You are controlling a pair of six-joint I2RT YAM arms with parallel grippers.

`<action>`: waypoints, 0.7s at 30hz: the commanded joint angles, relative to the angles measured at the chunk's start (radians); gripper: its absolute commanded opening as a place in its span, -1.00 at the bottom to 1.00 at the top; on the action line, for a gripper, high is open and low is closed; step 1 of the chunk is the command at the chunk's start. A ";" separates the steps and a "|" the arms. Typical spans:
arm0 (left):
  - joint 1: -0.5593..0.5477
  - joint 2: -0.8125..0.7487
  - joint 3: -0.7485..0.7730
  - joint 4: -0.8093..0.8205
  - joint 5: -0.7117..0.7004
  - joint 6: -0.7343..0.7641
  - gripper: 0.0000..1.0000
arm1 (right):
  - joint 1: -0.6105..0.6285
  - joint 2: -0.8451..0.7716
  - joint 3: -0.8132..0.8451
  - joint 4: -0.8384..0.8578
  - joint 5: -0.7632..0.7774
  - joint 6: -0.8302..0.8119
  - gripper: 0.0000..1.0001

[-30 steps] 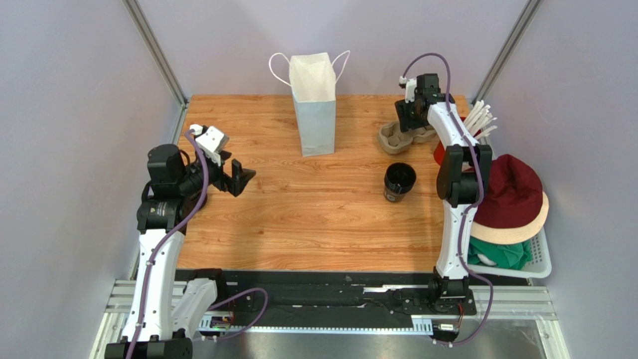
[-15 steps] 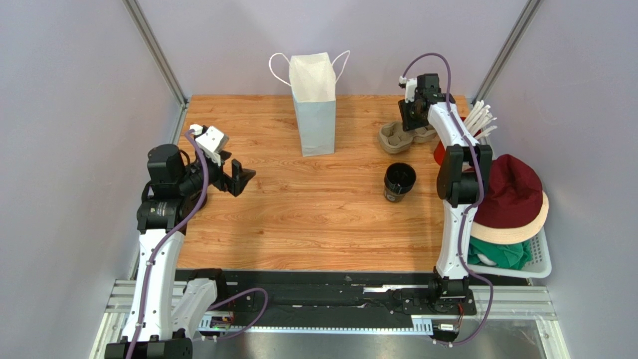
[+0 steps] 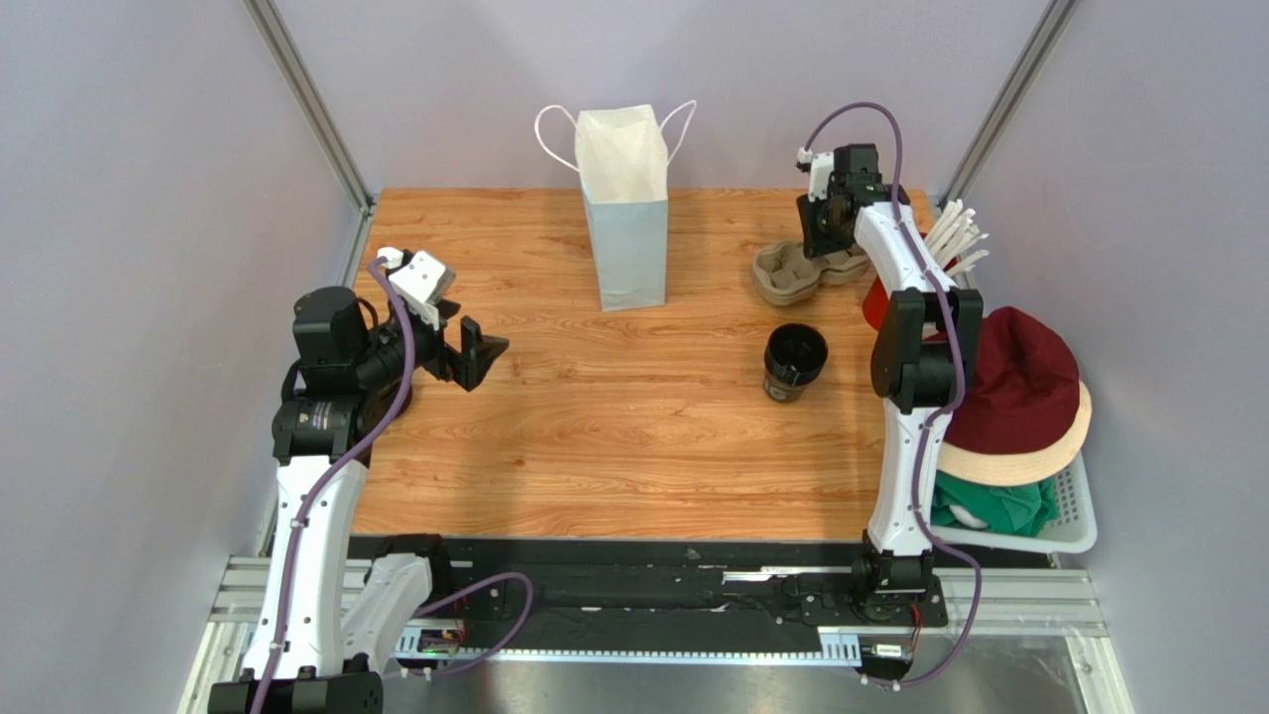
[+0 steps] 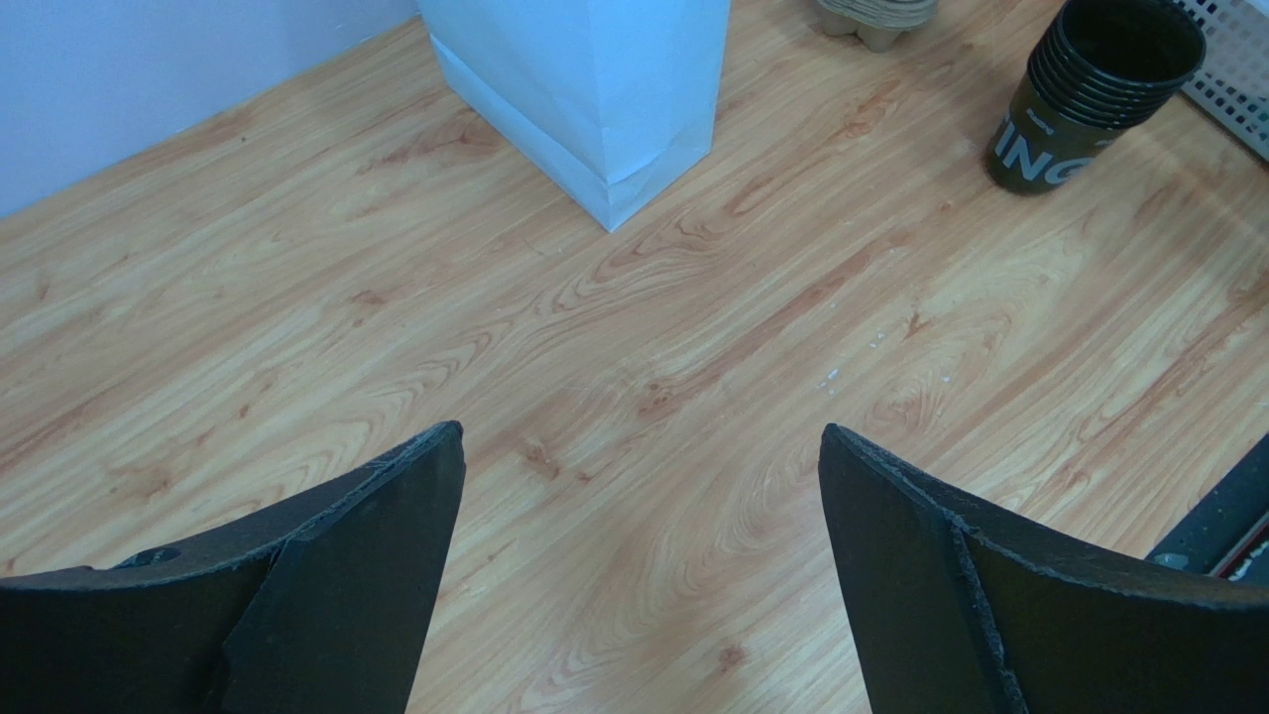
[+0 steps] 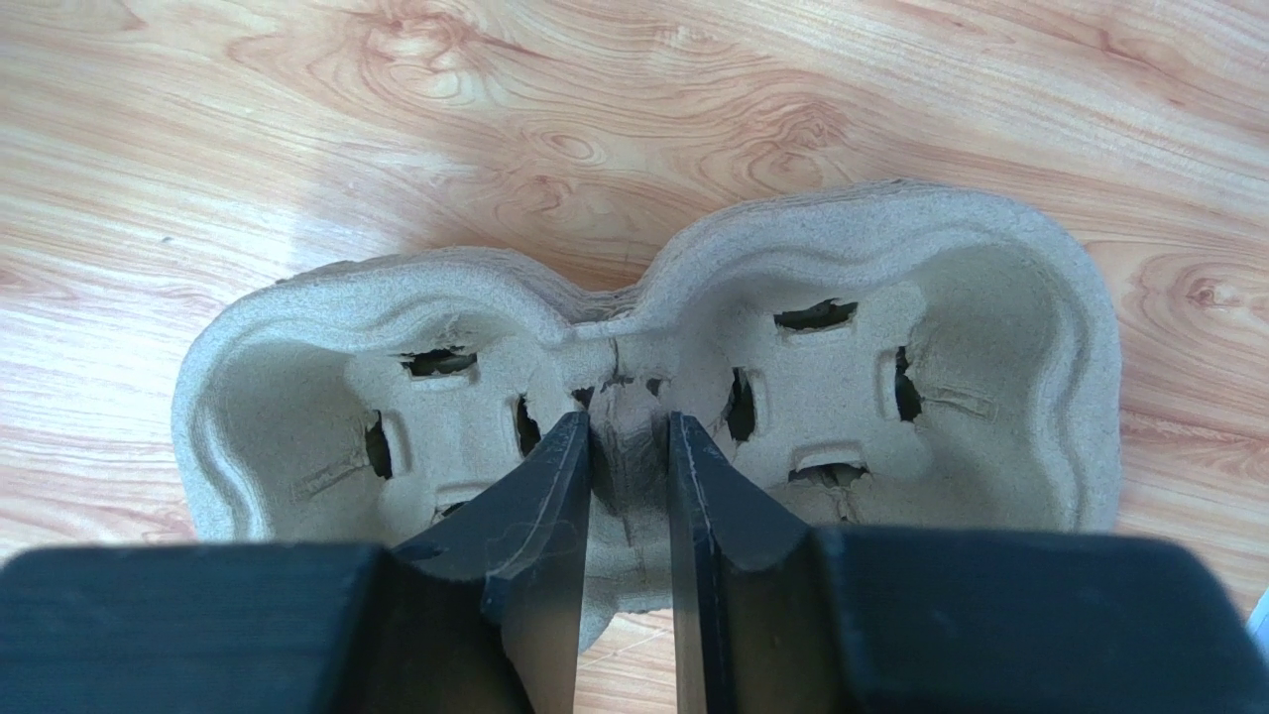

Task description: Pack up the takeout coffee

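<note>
The takeout coffee [image 3: 794,362] is a stack of small black cups standing upright on the wooden table; the left wrist view shows it at the top right [image 4: 1095,89]. The brown pulp cup carrier [image 3: 805,271] lies behind it at the back right. My right gripper [image 3: 822,241] is over the carrier [image 5: 641,372], and its jaws [image 5: 626,424] press on the middle ridge between the two wells. At the far left my left gripper [image 3: 480,354] hangs wide open over bare wood [image 4: 638,435], holding nothing. The white paper bag [image 3: 626,201] stands upright at the back centre.
White straws [image 3: 953,238] stick out of a red cup at the right edge. A maroon and cream hat [image 3: 1021,394] rests on a white basket [image 3: 1080,521] with green cloth. Grey walls close in the left, back and right sides.
The right gripper's jaws have closed in on the carrier's middle ridge, and the wrist has shifted slightly right. The left arm, cups and bag have not moved.
</note>
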 commanded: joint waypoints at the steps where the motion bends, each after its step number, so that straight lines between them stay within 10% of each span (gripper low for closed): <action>1: 0.005 -0.005 0.017 0.010 0.011 0.008 0.94 | -0.004 -0.090 0.006 0.028 -0.026 0.019 -0.59; 21: 0.005 0.005 0.049 -0.007 -0.014 0.008 0.94 | -0.007 -0.250 0.001 0.014 -0.127 0.033 -0.60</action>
